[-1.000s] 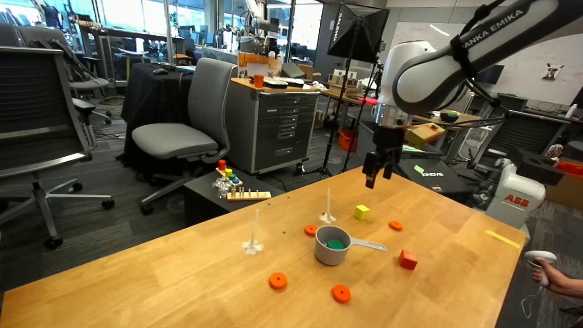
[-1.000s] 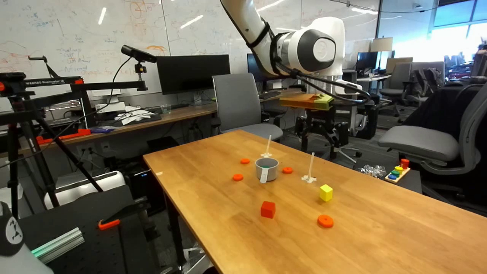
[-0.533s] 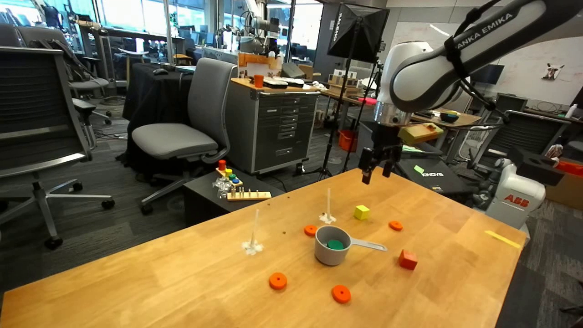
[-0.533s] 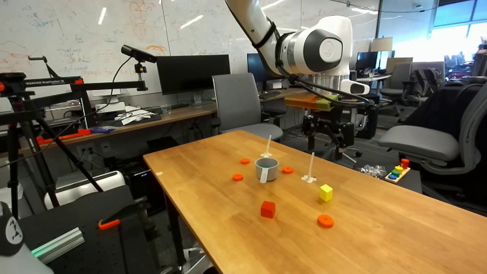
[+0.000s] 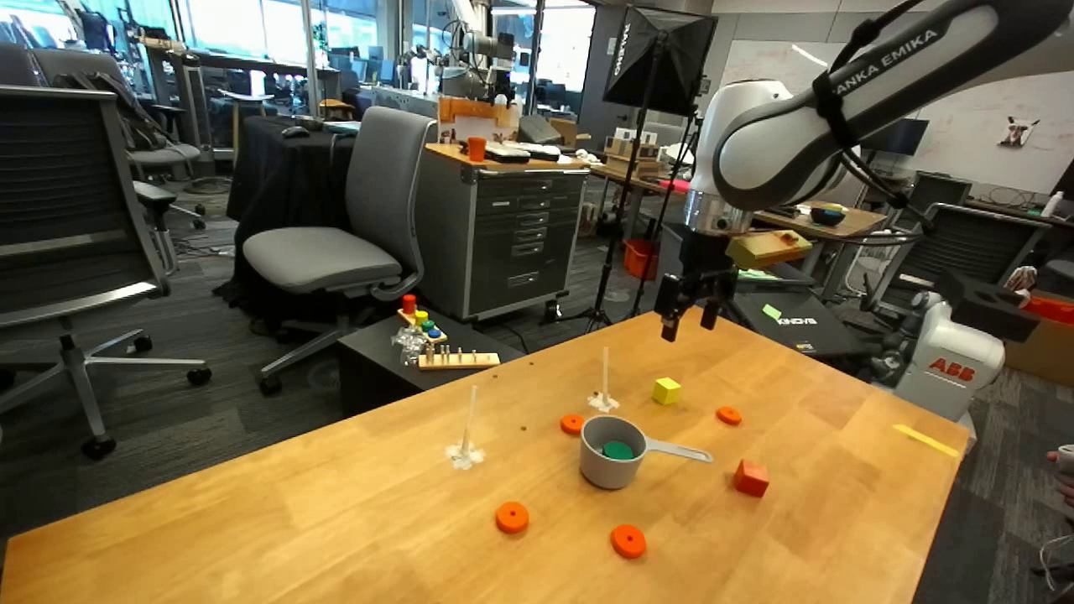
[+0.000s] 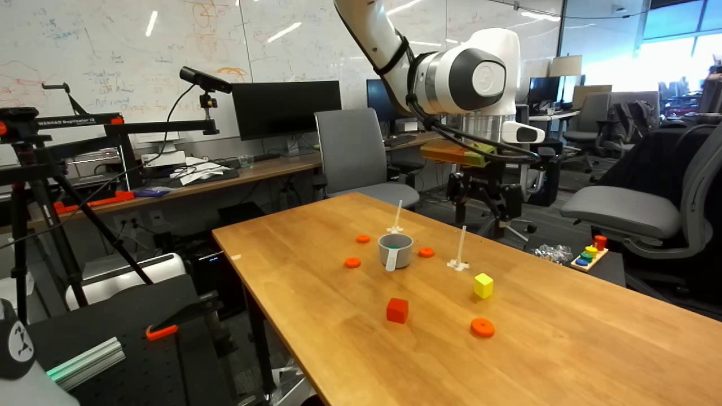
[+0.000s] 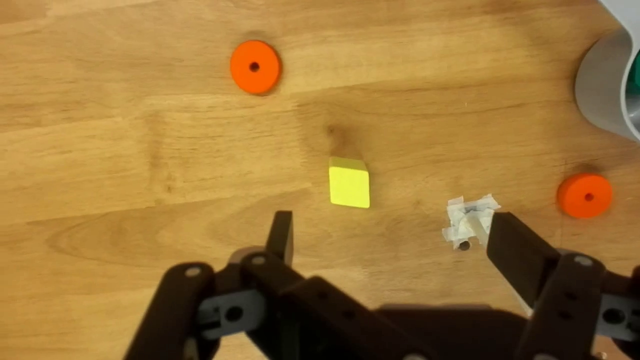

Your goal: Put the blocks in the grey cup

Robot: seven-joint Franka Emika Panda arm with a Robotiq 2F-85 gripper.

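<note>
Cup (image 5: 598,466) holds green block (image 5: 618,451); still out: yellow cube (image 5: 666,392) below the spread, empty gripper (image 5: 689,325); red cube (image 5: 751,479), four orange discs (image 5: 628,545) farther off.

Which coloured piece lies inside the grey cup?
The green piece: the red cube, the yellow cube and the four orange discs all lie outside, on the table.

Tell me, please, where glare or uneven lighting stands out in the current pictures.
In an exterior view, the window is partly washed out and bright streaks shine on the whiteboard; in the wrist view, the yellow block has a bright top and a dimmer side, and the jaws look mostly dark.
</note>
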